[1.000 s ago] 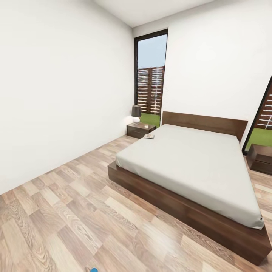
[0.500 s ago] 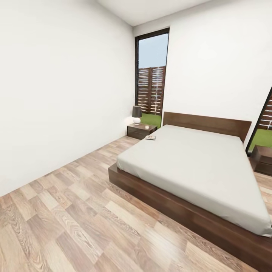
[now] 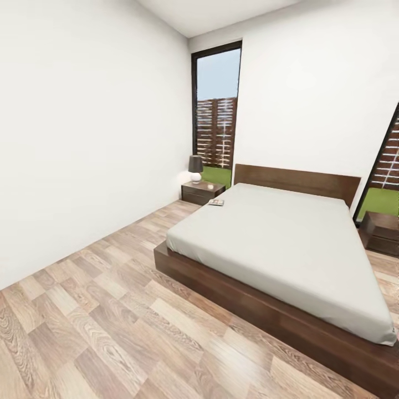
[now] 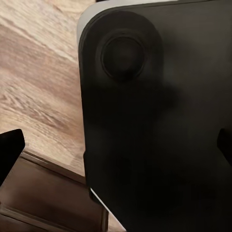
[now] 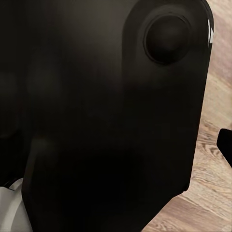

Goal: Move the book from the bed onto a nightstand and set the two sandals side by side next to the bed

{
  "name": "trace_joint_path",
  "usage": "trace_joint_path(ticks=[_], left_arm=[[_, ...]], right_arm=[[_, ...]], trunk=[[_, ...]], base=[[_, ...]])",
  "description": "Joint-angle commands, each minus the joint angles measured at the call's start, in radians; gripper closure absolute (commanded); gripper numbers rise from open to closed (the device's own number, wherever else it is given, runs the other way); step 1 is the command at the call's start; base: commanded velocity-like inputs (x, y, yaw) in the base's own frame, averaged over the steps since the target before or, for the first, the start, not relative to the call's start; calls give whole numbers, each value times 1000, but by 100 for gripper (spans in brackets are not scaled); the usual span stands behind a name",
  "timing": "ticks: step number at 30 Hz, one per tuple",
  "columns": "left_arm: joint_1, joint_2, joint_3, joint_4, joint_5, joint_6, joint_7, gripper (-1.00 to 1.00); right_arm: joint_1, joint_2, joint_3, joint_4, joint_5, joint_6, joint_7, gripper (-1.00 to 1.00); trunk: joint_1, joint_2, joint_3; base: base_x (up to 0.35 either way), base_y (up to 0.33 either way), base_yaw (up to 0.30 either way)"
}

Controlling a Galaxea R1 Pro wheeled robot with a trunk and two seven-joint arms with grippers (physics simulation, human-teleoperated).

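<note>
Grey-covered bed (image 3: 277, 244) stands on the plank floor (image 3: 100, 310). Near its headboard corner lies the book (image 3: 216, 203), just beside a nightstand (image 3: 200, 192) carrying a lamp (image 3: 195, 167). Another nightstand (image 3: 382, 233) flanks the far side. Whether either gripper is apart or together, I cannot tell.

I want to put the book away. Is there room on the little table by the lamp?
Some: the nightstand top is bare but for a small pale item and the lamp, which takes the back corner. The other nightstand looks bare, though part is cut off. The book lies at the corner of the bed; the rest of the mattress is bare.
</note>
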Motion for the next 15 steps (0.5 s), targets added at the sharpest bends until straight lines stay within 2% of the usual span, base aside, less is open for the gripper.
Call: trace_joint_path(ticks=[1,15], left_arm=[[1,3,0,-5,-1,8,-1,-100],[1,24,3,-38,3,9,-1,-100]], right_arm=[[0,0,0,0,1,0,0,-100],[0,0,-3,0,-2,1,4,-100]], trunk=[[0,0,-1],[0,0,-1]], base=[[8,3,-27],[3,1,-9]])
